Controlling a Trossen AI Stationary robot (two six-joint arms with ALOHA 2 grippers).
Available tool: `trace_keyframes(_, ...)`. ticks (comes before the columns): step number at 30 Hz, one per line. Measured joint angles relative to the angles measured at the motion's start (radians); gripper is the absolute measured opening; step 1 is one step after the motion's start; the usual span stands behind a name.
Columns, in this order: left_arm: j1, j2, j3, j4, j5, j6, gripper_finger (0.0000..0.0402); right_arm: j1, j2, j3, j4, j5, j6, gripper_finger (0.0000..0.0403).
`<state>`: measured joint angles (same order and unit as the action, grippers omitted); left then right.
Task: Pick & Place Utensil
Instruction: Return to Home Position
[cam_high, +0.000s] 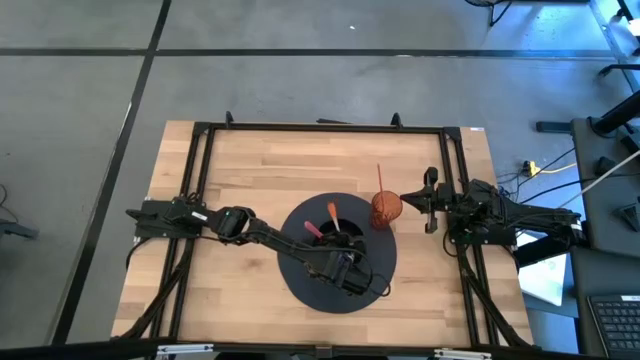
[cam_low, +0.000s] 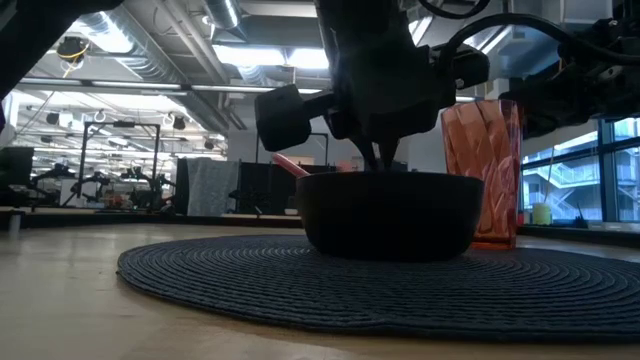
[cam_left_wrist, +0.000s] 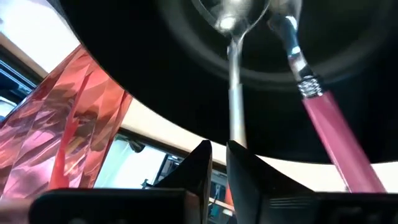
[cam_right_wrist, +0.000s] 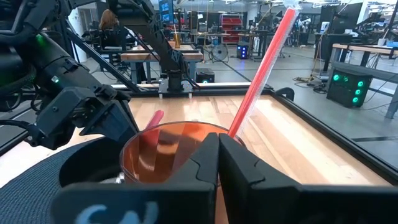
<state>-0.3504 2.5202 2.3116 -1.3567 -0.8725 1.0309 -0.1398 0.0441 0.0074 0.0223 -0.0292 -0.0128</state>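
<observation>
**Both utensils down in the bowl**

Traced the left arm from the left edge of the table (cam_high: 250, 170) in to centre. Found the left gripper (cam_left_wrist: 217, 149) hanging nose-down over the black bowl (cam_low: 390, 215). Noted its fingers drawn almost together, only a thin slit between, nothing pinched there. Placed the bowl on a dark round woven mat (cam_low: 230, 275) at mid-table.

Saw the pink fork (cam_left_wrist: 339, 143) inside the bowl: steel neck, ribbed metal collar, translucent pink handle slanting up over the rim toward the left arm's side. Logged the orange spoon (cam_high: 332, 211) just right of the fork, also in the bowl: shiny steel head low inside, slim steel stem, orange handle pointing up and away from the gripper.

Spotted a faceted orange tumbler (cam_high: 386, 209) near the bowl at the mat's edge, a red straw (cam_high: 379, 180) leaning in it. Found the right gripper (cam_right_wrist: 217, 142) just right of the tumbler, fingers pressed together, empty.
</observation>
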Motion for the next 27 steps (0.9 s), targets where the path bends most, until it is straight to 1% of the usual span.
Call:
trace_keyframes(2, 0.000, 0.000, 0.000, 0.000, -0.015, -0.014, 0.0046, 0.000, 0.000, 0.000, 0.000, 0.000, -0.005, 0.0011)
trace_keyframes(3, 0.000, 0.000, 0.000, 0.000, -0.041, -0.026, 0.0046, 0.000, 0.000, 0.000, 0.000, 0.000, -0.009, 0.0011)
trace_keyframes(7, -0.011, -0.011, -0.001, -0.017, -0.248, -0.089, 0.0040, 0.000, 0.000, 0.000, 0.000, 0.000, -0.014, 0.0011)
trace_keyframes(9, -0.026, -0.048, -0.002, -0.040, -0.263, -0.156, 0.0031, 0.000, 0.000, 0.000, 0.000, 0.000, -0.014, 0.0011)
trace_keyframes(10, -0.039, -0.074, 0.002, -0.080, -0.261, -0.214, 0.0026, 0.000, 0.000, 0.000, 0.000, 0.000, -0.014, 0.0011)
trace_keyframes(12, -0.058, -0.141, 0.007, -0.198, -0.235, -0.415, 0.0013, 0.000, 0.000, 0.000, 0.000, 0.000, -0.014, 0.0011)
trace_keyframes(13, -0.064, -0.182, 0.007, -0.226, -0.205, -0.549, 0.0007, 0.000, 0.000, 0.000, 0.000, 0.000, -0.014, 0.0011)
trace_keyframes(14, -0.066, -0.236, -0.003, -0.215, -0.165, -0.681, 0.0004, 0.000, 0.000, 0.000, 0.000, 0.000, -0.015, 0.0011)
trace_keyframes(15, -0.064, -0.301, -0.021, -0.205, -0.103, -0.800, 0.0003, 0.000, 0.000, 0.000, 0.000, -0.001, -0.020, 0.0011)
trace_keyframes(17, -0.051, -0.445, -0.067, -0.195, 0.043, -0.975, 0.0003, 0.000, 0.000, 0.000, 0.001, 0.001, -0.024, 0.0011)
trace_keyframes(18, -0.049, -0.514, -0.100, -0.173, 0.098, -1.045, 0.0003, 0.000, 0.000, 0.000, 0.001, 0.001, -0.028, 0.0011)
trace_keyframes(19, -0.049, -0.579, -0.146, -0.150, 0.121, -1.099, 0.0003, 0.000, 0.000, 0.000, 0.004, -0.001, -0.038, 0.0011)
trace_keyframes(20, -0.049, -0.636, -0.205, -0.111, 0.132, -1.129, 0.0003, 0.000, 0.000, 0.000, 0.010, -0.005, -0.049, 0.0011)
trace_keyframes(22, -0.050, -0.746, -0.347, 0.046, 0.150, -1.126, 0.0003, 0.000, -0.001, 0.000, 0.011, -0.016, -0.080, 0.0011)
trace_keyframes(24, -0.050, -0.873, -0.530, 0.246, 0.194, -1.038, 0.0003, 0.000, 0.000, 0.000, 0.012, -0.016, -0.102, 0.0011)
trace_keyframes(27, -0.030, -1.076, -0.864, 0.687, 0.293, -0.865, 0.0002, 0.000, 0.000, 0.000, 0.025, 0.008, -0.105, 0.0011)
